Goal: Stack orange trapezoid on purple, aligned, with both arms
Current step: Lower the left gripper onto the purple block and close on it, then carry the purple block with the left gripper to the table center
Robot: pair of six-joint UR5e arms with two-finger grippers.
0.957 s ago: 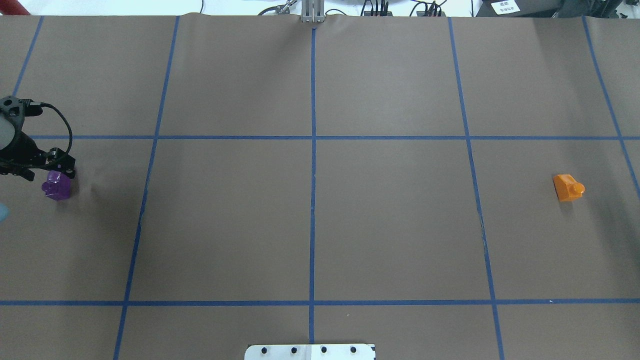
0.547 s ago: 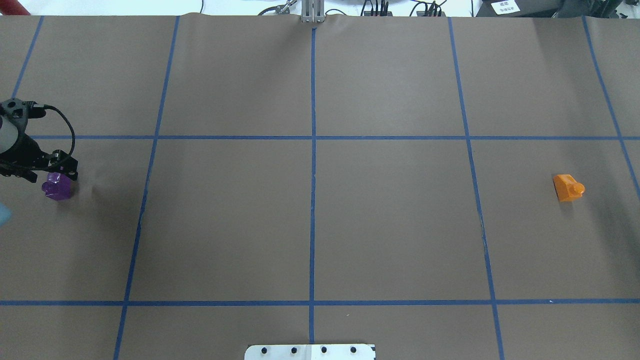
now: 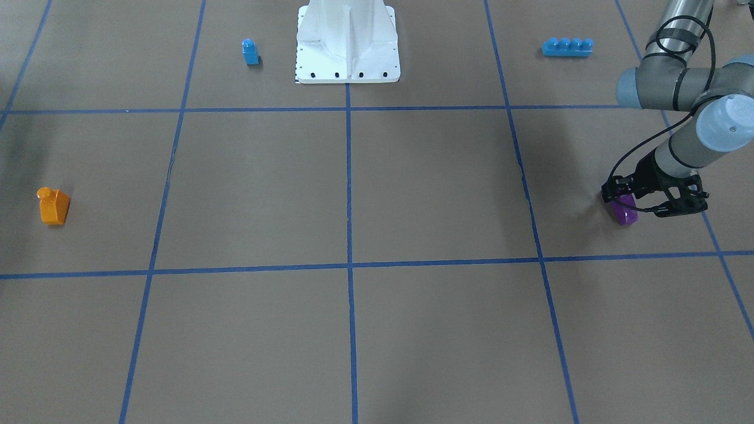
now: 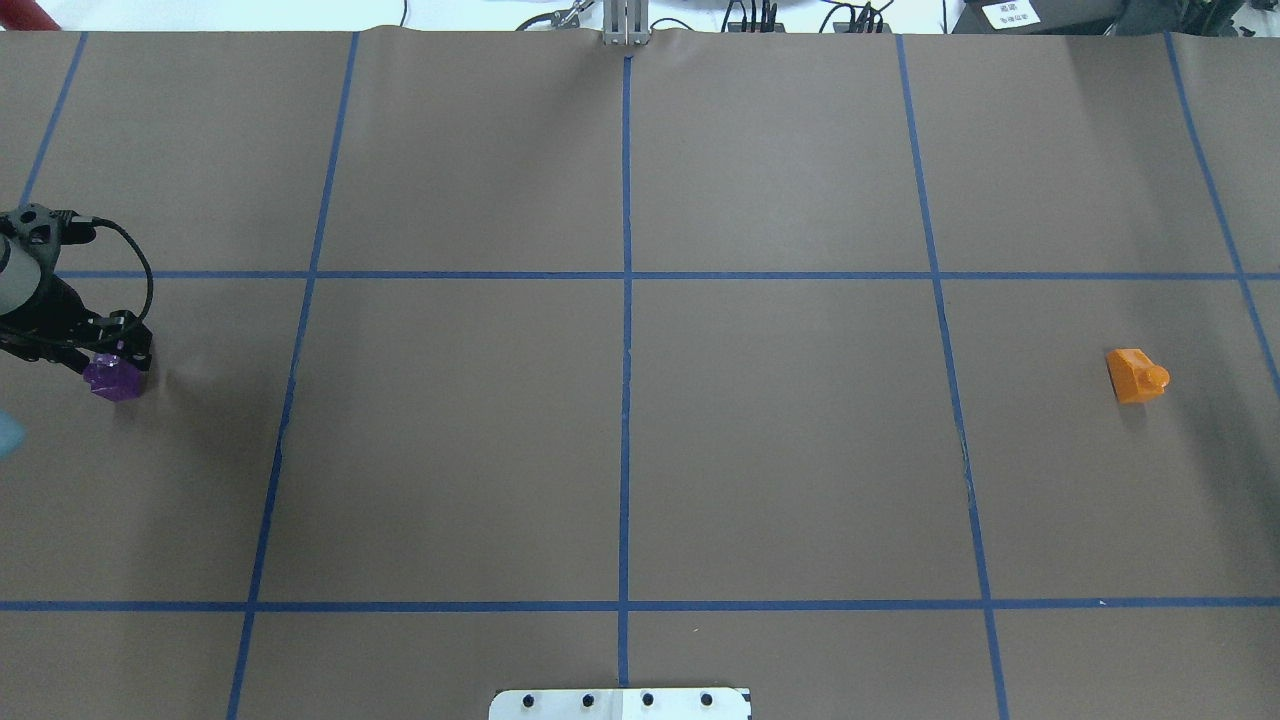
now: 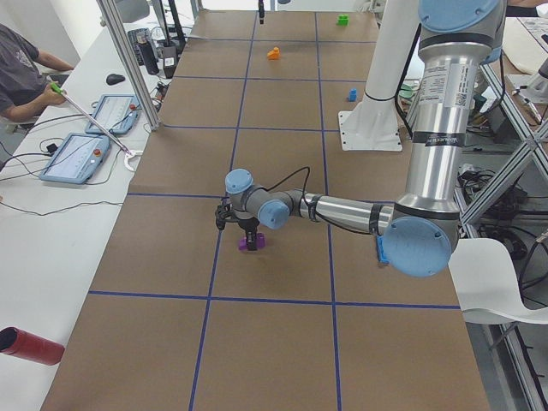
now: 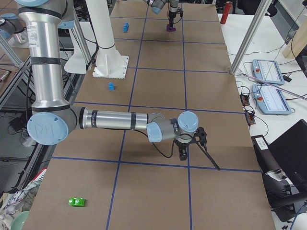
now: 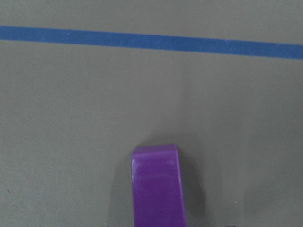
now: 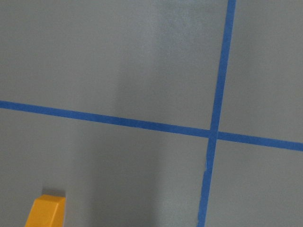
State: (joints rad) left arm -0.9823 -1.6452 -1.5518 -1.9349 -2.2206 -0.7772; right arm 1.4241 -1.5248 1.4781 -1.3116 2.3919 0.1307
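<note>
Left claw hangs low over the purple, left edge of frame; clenched or not, cannot tell. Orange trapezoid sits far right. Likely the grasp step; next, a secure lift.

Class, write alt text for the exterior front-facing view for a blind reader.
The left gripper hangs low over the purple block at right; the orange trapezoid sits far left on a brown table gridded with blue tape.

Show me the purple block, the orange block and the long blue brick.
purple block (image 3: pixel 627 215), front-facing view, on its lower front face.
orange block (image 3: pixel 55 208), front-facing view, on its sloped body.
long blue brick (image 3: pixel 566 49), front-facing view, on the middle of its side.
</note>
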